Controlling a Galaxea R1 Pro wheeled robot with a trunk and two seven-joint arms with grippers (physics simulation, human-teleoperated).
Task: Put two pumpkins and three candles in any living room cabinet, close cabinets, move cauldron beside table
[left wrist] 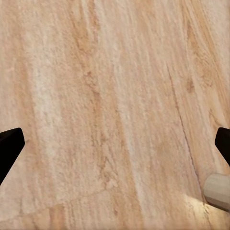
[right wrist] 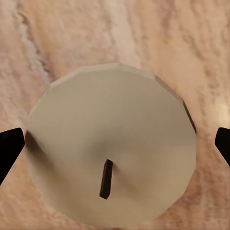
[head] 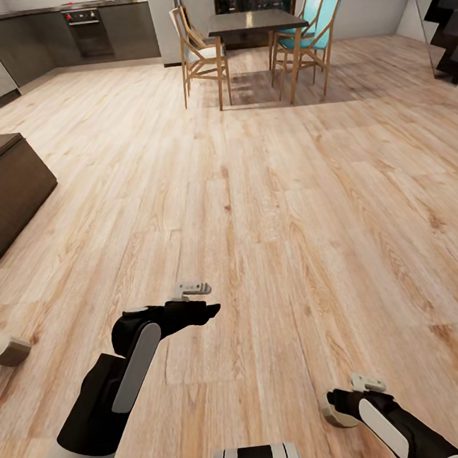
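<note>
Right wrist view: we hold our right claw (right wrist: pixel 115 143) wide around a candle (right wrist: pixel 110 143) to grasp it; our left claw (left wrist: pixel 115 143) hangs wide over bare floor (left wrist: pixel 115 72).

— Clearance around the dark cabinet (head: pixel 1 194)?

— Open plank floor (head: pixel 269 203) lies to its right, unobstructed as far as the dining table (head: pixel 255 21) and chairs (head: pixel 198 51) well beyond it.

— Obstructions nearer than the cabinet?

— One candle (right wrist: pixel 111 143) stands directly under the right gripper (right wrist: pixel 115 146), wide between the spread fingers. Another pale cylinder (left wrist: pixel 218 190) sits on the floor beside the left gripper (left wrist: pixel 115 146), whose fingers are apart over bare planks.
</note>
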